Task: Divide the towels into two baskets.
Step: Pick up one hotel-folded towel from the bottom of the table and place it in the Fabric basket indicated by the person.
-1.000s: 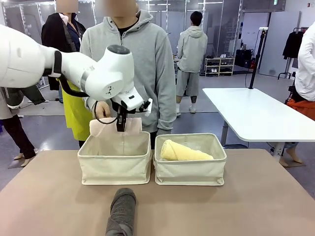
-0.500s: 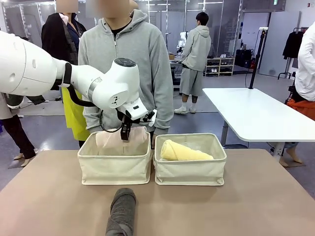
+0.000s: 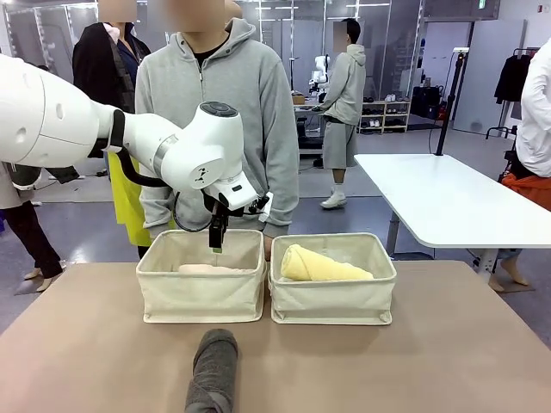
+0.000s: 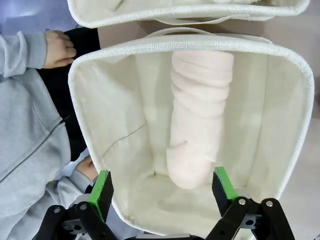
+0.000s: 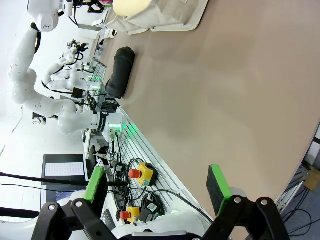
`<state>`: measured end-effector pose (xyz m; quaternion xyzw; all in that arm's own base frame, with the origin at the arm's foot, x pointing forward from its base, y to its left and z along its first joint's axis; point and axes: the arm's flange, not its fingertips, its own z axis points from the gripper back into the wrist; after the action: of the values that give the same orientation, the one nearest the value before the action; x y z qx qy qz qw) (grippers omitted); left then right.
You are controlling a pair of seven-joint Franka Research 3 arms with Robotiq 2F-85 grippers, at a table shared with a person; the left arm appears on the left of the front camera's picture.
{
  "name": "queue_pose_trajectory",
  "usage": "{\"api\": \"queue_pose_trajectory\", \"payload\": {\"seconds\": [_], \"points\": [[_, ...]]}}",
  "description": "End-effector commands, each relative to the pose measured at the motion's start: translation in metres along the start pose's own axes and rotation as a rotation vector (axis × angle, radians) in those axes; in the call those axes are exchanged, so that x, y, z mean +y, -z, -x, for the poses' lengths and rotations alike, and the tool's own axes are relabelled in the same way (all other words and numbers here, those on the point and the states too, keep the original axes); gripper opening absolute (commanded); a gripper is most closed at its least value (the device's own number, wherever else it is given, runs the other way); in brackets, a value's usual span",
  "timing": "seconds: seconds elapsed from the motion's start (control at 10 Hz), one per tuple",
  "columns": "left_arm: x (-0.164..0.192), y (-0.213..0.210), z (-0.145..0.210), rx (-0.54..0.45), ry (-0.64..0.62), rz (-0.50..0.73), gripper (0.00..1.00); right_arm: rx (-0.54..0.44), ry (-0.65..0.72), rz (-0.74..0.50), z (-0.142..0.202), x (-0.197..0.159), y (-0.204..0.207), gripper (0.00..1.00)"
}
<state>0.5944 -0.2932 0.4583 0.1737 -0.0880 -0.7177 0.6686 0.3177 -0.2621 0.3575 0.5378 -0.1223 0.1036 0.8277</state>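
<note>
Overhead, left tool [image 4: 161,181] wide and empty above pink towel [image 4: 200,115], right tool [image 5: 156,177] wide, empty

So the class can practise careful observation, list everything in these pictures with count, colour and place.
Left basket: one, cream, mid-table.
Right basket: one, cream, right beside it.
Pink towel: one, pale pink, lying in left basket.
Yellow towel: one, pale yellow, in right basket.
Grey towel: one, dark grey, table's near edge.
Table: one, tan, under all.
Person: one, grey hoodie, behind the baskets.
Left gripper: one, black, green pads, open above left basket.
Right gripper: one, same colours, open, away from the baskets.
</note>
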Motion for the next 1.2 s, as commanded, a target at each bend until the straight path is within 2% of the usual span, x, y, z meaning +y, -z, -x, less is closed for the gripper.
{"api": "queue_pose_trajectory", "payload": {"seconds": [0.0, 1.0, 1.1], "points": [[0.000, 0.001, -0.002, -0.001, 0.006, -0.002, 1.00, -0.003, 0.000, 0.012, 0.004, 0.004, 0.002, 1.00], [-0.001, 0.001, -0.002, -0.001, 0.004, 0.002, 1.00, -0.003, 0.000, 0.012, 0.004, 0.004, 0.002, 1.00], [-0.002, -0.017, 0.017, -0.022, -0.039, 0.056, 1.00, -0.003, 0.000, 0.012, 0.004, 0.004, 0.002, 1.00]]}}
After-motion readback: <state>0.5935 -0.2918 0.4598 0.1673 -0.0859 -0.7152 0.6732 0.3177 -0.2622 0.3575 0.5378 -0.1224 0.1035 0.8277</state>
